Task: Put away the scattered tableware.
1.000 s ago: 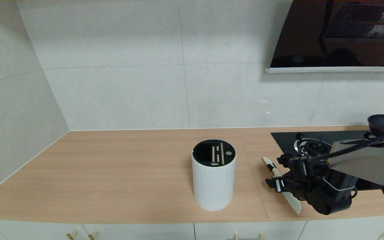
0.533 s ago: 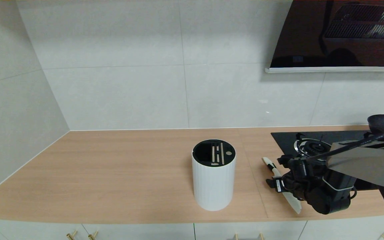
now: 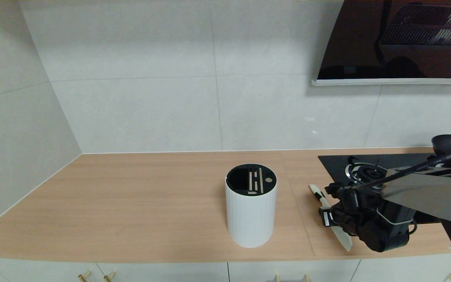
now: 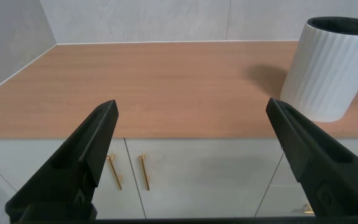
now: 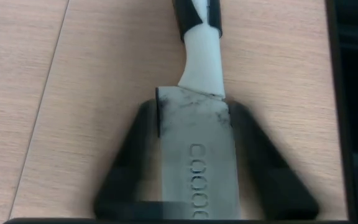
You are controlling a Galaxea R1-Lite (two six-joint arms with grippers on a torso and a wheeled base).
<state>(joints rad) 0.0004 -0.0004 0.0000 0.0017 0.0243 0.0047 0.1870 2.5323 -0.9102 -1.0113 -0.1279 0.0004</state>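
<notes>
Wood-grain table (image 3: 131, 203) runs wall to wall, grey tile (image 3: 151, 109) behind it, dark range hood (image 3: 397, 43) up on the right. Black cooktop (image 3: 335, 161) with a burner (image 3: 366, 171) is set into the table's right end. Cabinet fronts with gold handles (image 4: 143, 172) sit below the front edge.

White ribbed holder (image 3: 251, 213) stands upright mid-table; black top with slots and one open compartment.

Knife (image 3: 341, 237) lies flat on the table between holder and cooktop, apart from both. White blade points toward the front edge, black-banded handle toward the wall. Blade carries a row of small oval marks, no readable text. Tag on the right end effector (image 3: 329, 217) is too small to read.

Right end effector is clenched across the blade just below the handle, one finger on each edge. Left end effector (image 4: 191, 109) is released, fingers wide apart, off the table's front edge, well left of the holder.
</notes>
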